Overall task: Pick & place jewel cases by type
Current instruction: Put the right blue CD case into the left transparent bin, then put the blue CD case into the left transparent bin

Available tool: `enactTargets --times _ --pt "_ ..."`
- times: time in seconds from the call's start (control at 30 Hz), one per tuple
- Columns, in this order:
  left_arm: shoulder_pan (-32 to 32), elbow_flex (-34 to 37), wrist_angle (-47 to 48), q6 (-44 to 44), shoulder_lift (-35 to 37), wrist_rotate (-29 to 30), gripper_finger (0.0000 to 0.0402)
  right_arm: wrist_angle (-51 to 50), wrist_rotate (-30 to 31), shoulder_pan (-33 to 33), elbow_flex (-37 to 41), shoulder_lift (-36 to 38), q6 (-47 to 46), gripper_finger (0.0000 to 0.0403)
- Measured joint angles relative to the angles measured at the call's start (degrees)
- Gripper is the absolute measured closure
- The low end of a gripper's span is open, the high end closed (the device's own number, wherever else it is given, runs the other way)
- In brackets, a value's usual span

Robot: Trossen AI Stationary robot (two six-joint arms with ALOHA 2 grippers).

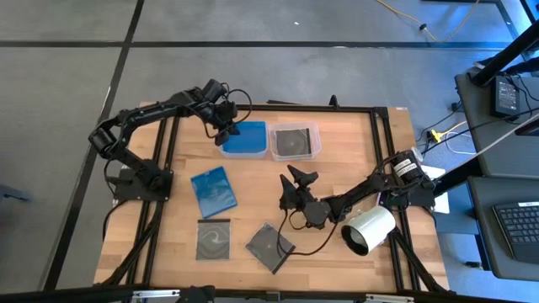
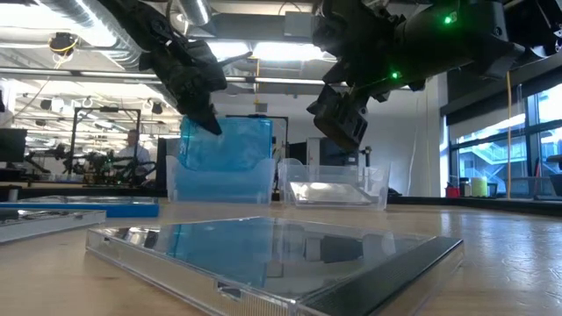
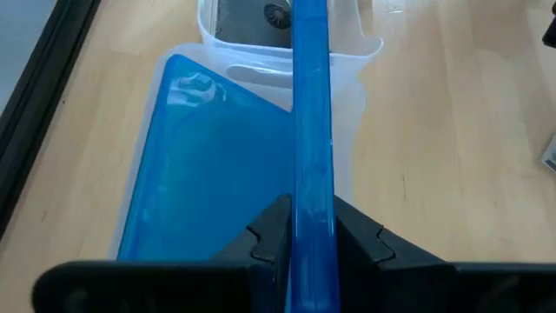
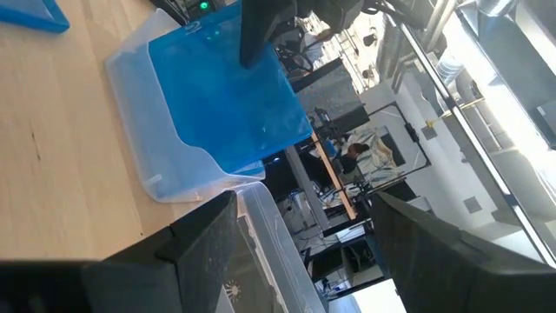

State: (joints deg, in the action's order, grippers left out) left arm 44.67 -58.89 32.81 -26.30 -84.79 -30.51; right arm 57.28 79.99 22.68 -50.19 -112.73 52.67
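Jewel cases are lying in several places, and one blue case (image 3: 311, 130) is standing on edge between the left gripper (image 3: 313, 233) jaws, which are pressing against both its faces over the left tub (image 1: 245, 140) at the far side of the surface (image 1: 354, 181). That tub is already holding another blue case (image 3: 208, 174). Just to its right, the second clear tub (image 1: 294, 141) is holding a dark case (image 1: 292, 143). The right gripper (image 1: 296, 179) is hovering near the middle of the surface with its jaws spread apart, grasping nothing. Nearer, a blue case (image 1: 213, 190) is lying flat on the left, with a grey case (image 1: 213, 240) closer in and another dark case (image 1: 269, 247) to its right. A white cylinder (image 1: 369, 230) is lying on the near right.
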Motion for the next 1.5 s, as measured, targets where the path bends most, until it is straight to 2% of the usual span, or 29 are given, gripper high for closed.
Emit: enactTargets --times 0.17,0.3,0.43,0.6,0.77,0.9,1.03,1.17,1.27,1.37,1.5 --pt "-0.47 0.00 0.01 0.00 0.00 0.00 0.0327 0.00 0.00 0.00 0.00 0.00 0.00 0.0135" --pt "-0.45 0.00 0.03 0.04 0.00 0.43 0.0299 -0.04 0.00 0.00 0.00 0.00 0.01 0.0135" --pt "-0.45 0.00 0.26 0.00 1.33 5.09 0.0272 -0.07 0.00 0.00 0.00 0.00 0.00 0.0135" --pt "-0.23 0.00 0.08 0.53 5.83 7.03 0.0259 -0.12 0.00 0.00 0.00 0.00 0.00 0.0135" --pt "-0.65 0.00 0.31 5.82 11.74 13.04 0.0260 -0.12 0.00 0.00 0.00 0.00 0.01 0.0135" --pt "-1.97 0.00 0.84 12.49 16.54 11.76 0.0262 -0.14 0.00 0.00 0.00 0.00 -0.24 0.0135" --pt "-5.22 0.00 3.99 14.92 21.19 12.14 0.0258 -0.20 -0.84 -0.02 0.00 0.00 -2.91 0.0135" --pt "-9.10 0.00 9.54 20.43 24.64 13.00 0.0256 -0.47 -4.34 -0.57 0.00 0.00 -4.84 0.0135" --pt "-12.21 1.33 10.85 24.81 26.61 13.03 0.0258 -1.54 -7.81 -1.76 0.00 0.00 -11.23 0.0135" --pt "-14.71 3.72 10.88 27.88 28.09 14.41 0.0256 -1.30 -16.40 -4.15 0.00 0.00 -20.95 0.0135" --pt "-16.73 6.43 11.11 32.30 29.76 20.97 0.0254 -1.54 -26.94 -7.76 0.00 0.00 -24.10 0.0135"
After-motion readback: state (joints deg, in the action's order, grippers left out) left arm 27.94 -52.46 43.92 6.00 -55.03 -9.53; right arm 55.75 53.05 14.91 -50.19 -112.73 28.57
